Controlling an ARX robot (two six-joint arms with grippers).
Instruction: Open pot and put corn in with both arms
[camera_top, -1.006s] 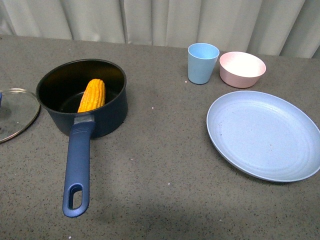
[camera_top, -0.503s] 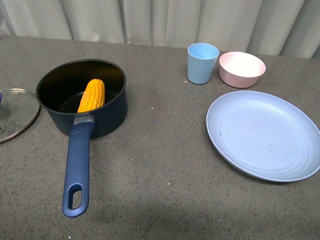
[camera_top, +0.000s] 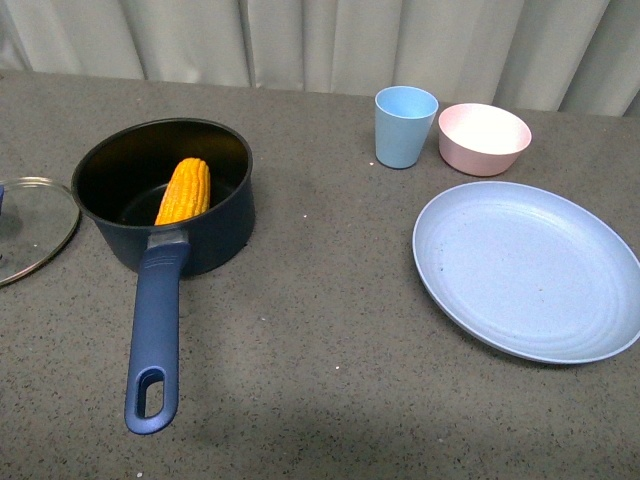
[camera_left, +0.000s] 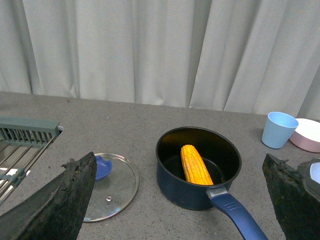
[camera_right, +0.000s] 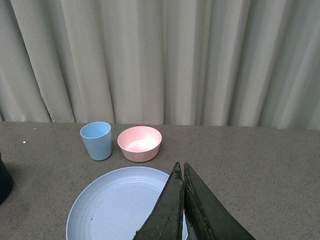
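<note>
The dark navy pot (camera_top: 215, 215) stands open at the left of the table, its long blue handle (camera_top: 155, 340) pointing toward me. The yellow corn (camera_top: 185, 190) lies inside it, leaning against the wall; both also show in the left wrist view, pot (camera_left: 175, 187) and corn (camera_left: 195, 165). The glass lid (camera_top: 30, 225) with a blue knob lies flat left of the pot. My left gripper (camera_left: 180, 200) is open and empty, held back on the near side of the pot. My right gripper (camera_right: 181, 167) is shut and empty, held back on the near side of the blue plate (camera_right: 115, 205). Neither arm shows in the front view.
A light blue cup (camera_top: 405, 125) and a pink bowl (camera_top: 484, 138) stand at the back right, the large blue plate (camera_top: 530, 270) in front of them. A grey dish rack (camera_left: 25, 137) sits left of the lid. Pale curtains hang behind the table.
</note>
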